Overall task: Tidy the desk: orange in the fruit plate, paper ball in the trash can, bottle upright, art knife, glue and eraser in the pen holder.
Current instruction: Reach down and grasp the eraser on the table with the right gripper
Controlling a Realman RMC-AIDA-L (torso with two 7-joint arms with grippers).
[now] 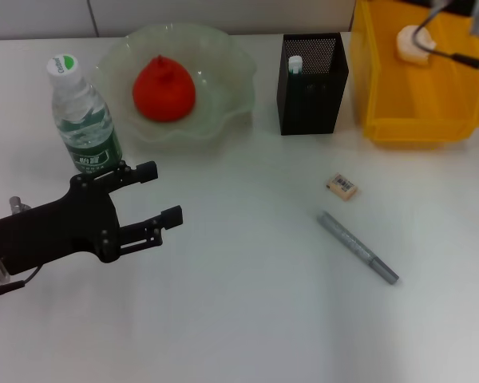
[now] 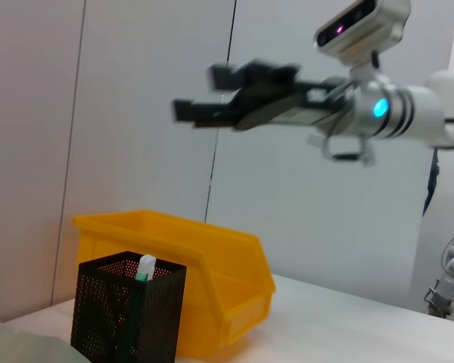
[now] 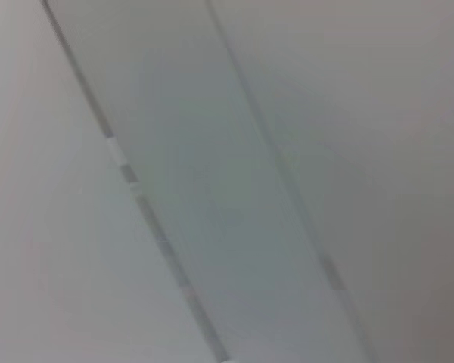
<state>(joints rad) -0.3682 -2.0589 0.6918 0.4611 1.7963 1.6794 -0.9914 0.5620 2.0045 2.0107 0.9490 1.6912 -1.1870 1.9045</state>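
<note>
The orange (image 1: 164,89) lies in the glass fruit plate (image 1: 227,64). To its left the bottle (image 1: 81,118) stands upright. My left gripper (image 1: 161,191) hovers open and empty just in front of the bottle. The white paper ball (image 1: 415,41) rests inside the yellow trash can (image 1: 415,124). The black mesh pen holder (image 1: 311,104) holds the glue (image 1: 294,64). The eraser (image 1: 342,186) and the grey art knife (image 1: 358,247) lie on the desk, right of centre. In the left wrist view my right gripper (image 2: 193,92) hangs open high above the trash can (image 2: 212,257).
The white desk (image 1: 247,319) stretches bare in front of the knife and to its left. A grey panelled wall (image 3: 227,181) fills the right wrist view. A cable from my right arm (image 1: 463,57) crosses over the trash can.
</note>
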